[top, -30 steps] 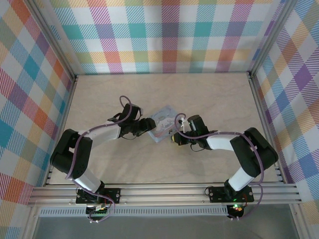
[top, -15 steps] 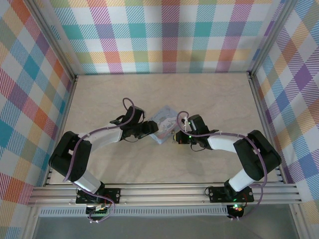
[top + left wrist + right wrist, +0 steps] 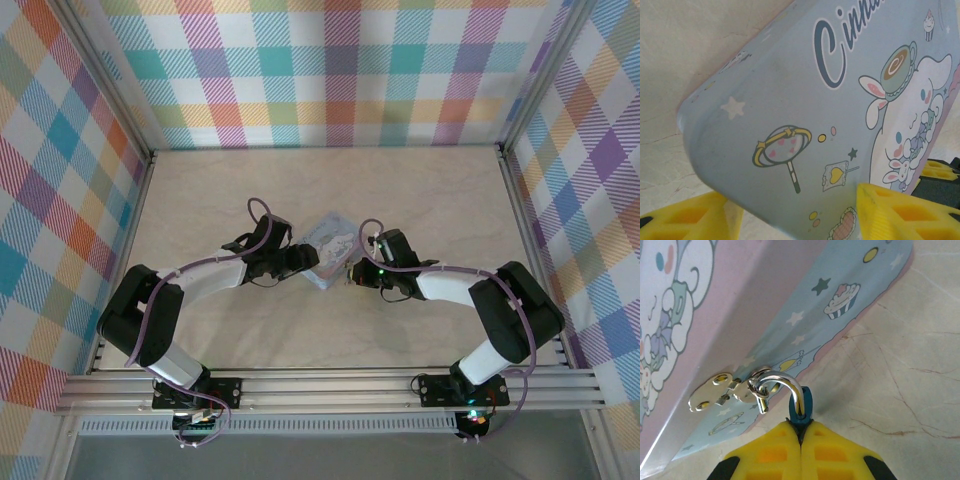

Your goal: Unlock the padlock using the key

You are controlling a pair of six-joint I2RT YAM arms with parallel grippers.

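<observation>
The padlock [image 3: 802, 409] has a small blue body and a silvery shackle [image 3: 786, 382] hooked through the metal hasp [image 3: 715, 394] of the pale blue cartoon tin [image 3: 765, 305]. My right gripper [image 3: 801, 426] is shut on the padlock body, fingertips pressed together around it, at the tin's right edge [image 3: 352, 275]. My left gripper [image 3: 795, 212] holds the tin [image 3: 790, 90] by its near corner, one yellow finger [image 3: 690, 220] beside its edge and the other [image 3: 905, 210] on its face. From above, the left gripper [image 3: 306, 262] meets the tin [image 3: 330, 240] mid-table. The key is out of view.
The beige table [image 3: 420, 190] is walled by plaid panels at the back and both sides. The two arms reach inward toward each other, and an aluminium rail [image 3: 330, 385] runs along the near edge.
Both grippers and the tin have barely moved. The right gripper has stayed on the padlock, its jaws closing the last bit.
</observation>
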